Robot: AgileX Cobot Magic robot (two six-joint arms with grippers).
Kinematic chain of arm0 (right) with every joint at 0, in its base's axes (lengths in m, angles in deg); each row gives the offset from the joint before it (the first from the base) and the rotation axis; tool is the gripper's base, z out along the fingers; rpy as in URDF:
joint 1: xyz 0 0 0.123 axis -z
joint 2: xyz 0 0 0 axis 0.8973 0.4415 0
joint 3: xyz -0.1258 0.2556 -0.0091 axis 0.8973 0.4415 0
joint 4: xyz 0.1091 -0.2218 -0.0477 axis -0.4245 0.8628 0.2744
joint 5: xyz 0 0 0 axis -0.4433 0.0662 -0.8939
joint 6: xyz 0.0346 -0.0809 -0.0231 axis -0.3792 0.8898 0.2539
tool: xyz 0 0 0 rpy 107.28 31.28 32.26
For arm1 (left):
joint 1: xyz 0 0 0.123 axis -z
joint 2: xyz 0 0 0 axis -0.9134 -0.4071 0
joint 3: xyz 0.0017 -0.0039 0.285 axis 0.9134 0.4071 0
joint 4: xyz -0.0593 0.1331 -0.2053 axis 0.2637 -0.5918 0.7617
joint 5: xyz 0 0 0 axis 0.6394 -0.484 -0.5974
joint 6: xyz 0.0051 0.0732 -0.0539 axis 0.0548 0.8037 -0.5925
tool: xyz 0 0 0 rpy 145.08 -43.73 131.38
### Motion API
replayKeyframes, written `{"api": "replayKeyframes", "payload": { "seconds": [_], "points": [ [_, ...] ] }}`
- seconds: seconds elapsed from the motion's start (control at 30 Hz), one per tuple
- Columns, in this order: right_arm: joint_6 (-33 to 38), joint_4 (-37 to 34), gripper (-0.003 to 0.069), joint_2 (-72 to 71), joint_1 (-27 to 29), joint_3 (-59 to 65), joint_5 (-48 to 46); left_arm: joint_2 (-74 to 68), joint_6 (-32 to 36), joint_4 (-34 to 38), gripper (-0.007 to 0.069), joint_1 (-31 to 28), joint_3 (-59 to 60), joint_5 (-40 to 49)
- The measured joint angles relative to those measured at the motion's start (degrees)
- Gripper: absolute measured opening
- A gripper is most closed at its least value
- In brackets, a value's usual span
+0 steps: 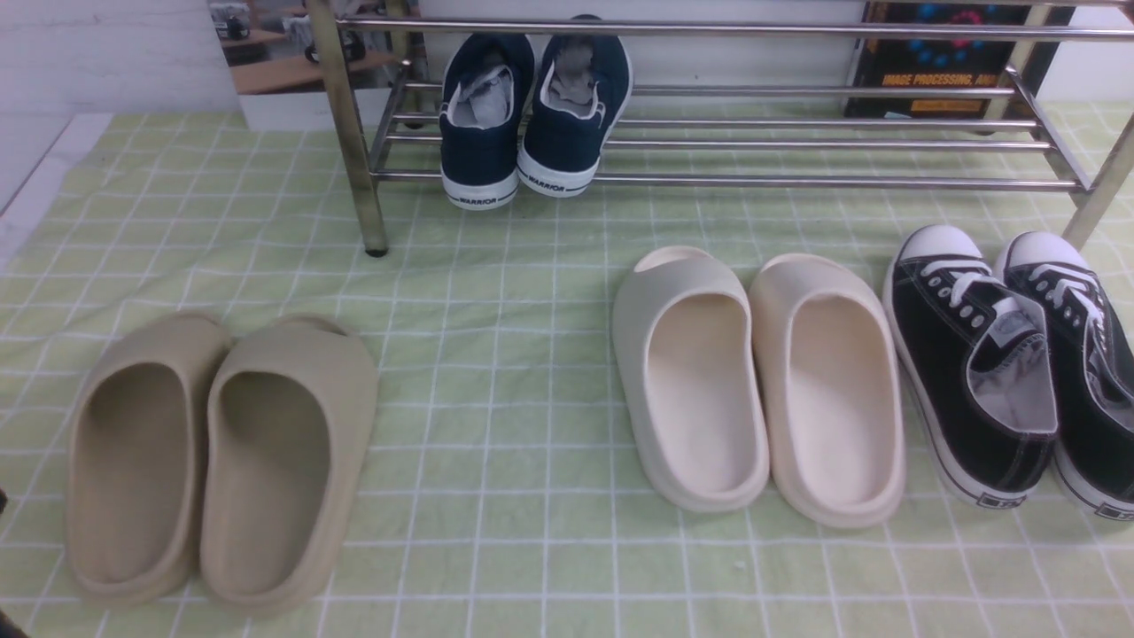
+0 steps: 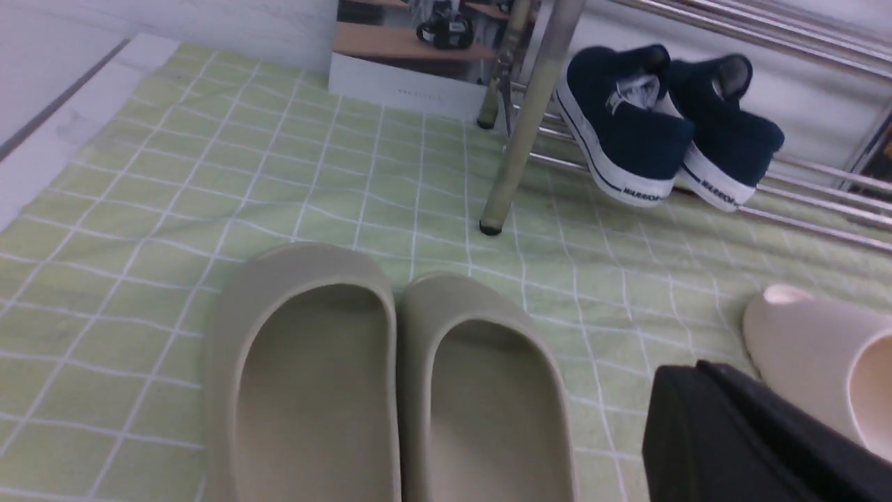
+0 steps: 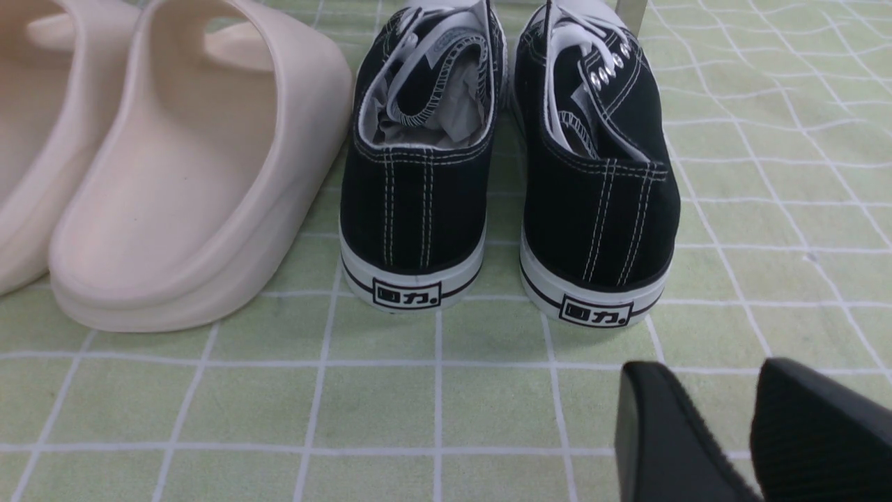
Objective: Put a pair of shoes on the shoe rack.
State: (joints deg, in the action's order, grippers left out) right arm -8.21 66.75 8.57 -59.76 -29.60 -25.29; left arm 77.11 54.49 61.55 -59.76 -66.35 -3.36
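- Already, in the front view, the pair of shoes (image 1: 534,120) is sitting on the lower bars of the shoe rack (image 1: 797,142), near its left upright leg, toes pointing away from the robot and heels with the "WARRIOR" print facing back toward it. Their long axes are running crosswise to the chrome bars, and the two are lying side by side, touching or nearly so. Neither arm is showing in this view, so no tool is reaching toward the rack. The beige slides (image 1: 217,461), cream slides (image 1: 762,385) and black lace-up sneakers (image 1: 1019,363) are resting on the green checked surface (image 1: 496,292).
- Next, the left wrist view is looking over the beige slides toward the rack leg, with the navy pair beyond it, tilted heel-down on the bars. Only a black edge of the left tool (image 2: 752,439) is showing (too little to tell whether it is released or clenched). The pair is lying well ahead of it, and I judge the left arm the nearer one.
- Lastly, in the right wrist view the right tool (image 3: 739,432) is hovering just behind the black sneakers' heels, its two fingers (image 3: 662,439) standing apart and grasping nothing. The navy pair is not appearing here (the task looks essentially done).
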Motion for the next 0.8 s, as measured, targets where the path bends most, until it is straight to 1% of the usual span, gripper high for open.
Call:
{"api": "replayKeyframes", "payload": {
  "seconds": [0.07, 0.1, 0.17, 0.23, 0.37, 0.53, 0.63, 0.8],
  "points": [
    [0.0, 0.0, 0.0239, 0.0, 0.0, 0.0, 0.0, 3.85, 0.11, 2.35, -0.0013, -3.61, 4.81, -3.42],
    [0.0, 0.0, 0.0239, 0.0, 0.0, 0.0, 0.0, 3.85, 0.11, 2.58, -0.0013, -3.61, 5.21, -3.59],
    [0.0, 0.0, 0.0239, 0.0, 0.0, 0.0, 0.0, 6.13, 0.41, 4.27, -0.0013, -6.38, 9.01, -4.78],
    [0.0, 0.0, 0.0239, 0.0, 0.0, 0.0, 0.0, 6.6, 1.68, 4.83, -0.0013, -7.71, 11.94, -5.51],
    [0.0, 0.0, 0.0239, 0.0, 0.0, 0.0, 0.0, 6.6, 4.01, 4.83, -0.0013, -8.04, 15.11, -5.68],
    [0.0, 0.0, 0.0239, 0.0, 0.0, 0.0, 0.0, 6.6, 6.58, 4.83, -0.0013, -8.09, 15.62, -5.47],
    [0.0, 0.0, 0.0239, 0.0, 0.0, 0.0, 0.0, 6.6, 9.58, 4.83, -0.0013, -8.09, 15.62, -3.71],
    [0.0, 0.0, 0.0239, 0.0, 0.0, 0.0, 0.0, 6.6, 10.05, 5.02, -0.0013, -8.09, 15.72, 0.22]
  ]
}}
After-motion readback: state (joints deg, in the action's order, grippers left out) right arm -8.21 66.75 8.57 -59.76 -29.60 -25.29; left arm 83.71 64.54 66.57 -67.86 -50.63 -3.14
